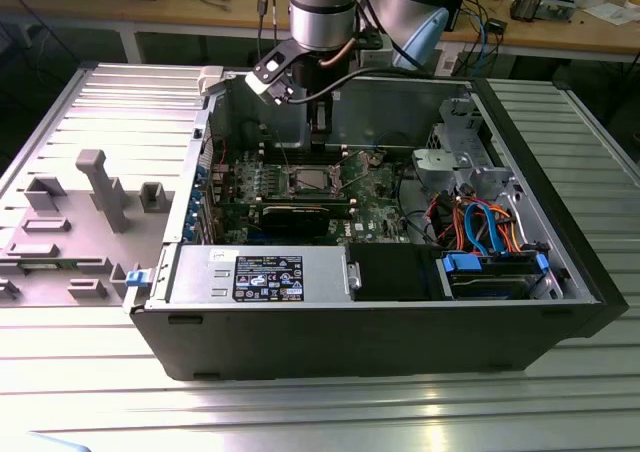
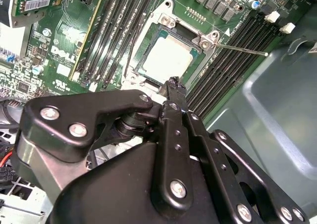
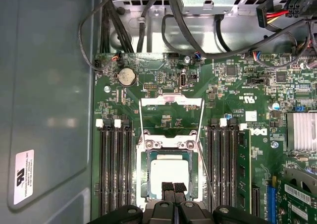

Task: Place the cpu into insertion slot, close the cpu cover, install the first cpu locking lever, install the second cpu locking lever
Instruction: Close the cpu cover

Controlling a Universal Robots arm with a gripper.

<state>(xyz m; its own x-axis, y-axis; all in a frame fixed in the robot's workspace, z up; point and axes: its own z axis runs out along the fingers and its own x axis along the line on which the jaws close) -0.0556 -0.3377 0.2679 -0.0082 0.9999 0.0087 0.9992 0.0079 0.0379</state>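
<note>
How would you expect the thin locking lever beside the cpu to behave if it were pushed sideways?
The locking lever is a slim bare wire, so it probably flexes springily. One end meets a corner of the insertion slot, so it likely pivots there. Its smooth metal may slip.

cpu (image 3: 170, 177) is dull silver metal, cpu cover (image 3: 172, 100) shiny metal, hand (image 3: 173, 187) matt black.

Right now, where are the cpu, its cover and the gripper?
the cpu (image 3: 170, 172), first wrist view, middle of its silver face.
the cpu cover (image 3: 172, 100), first wrist view, end bar of its frame.
the gripper (image 3: 173, 187), first wrist view, midway between its fingertips.
</note>
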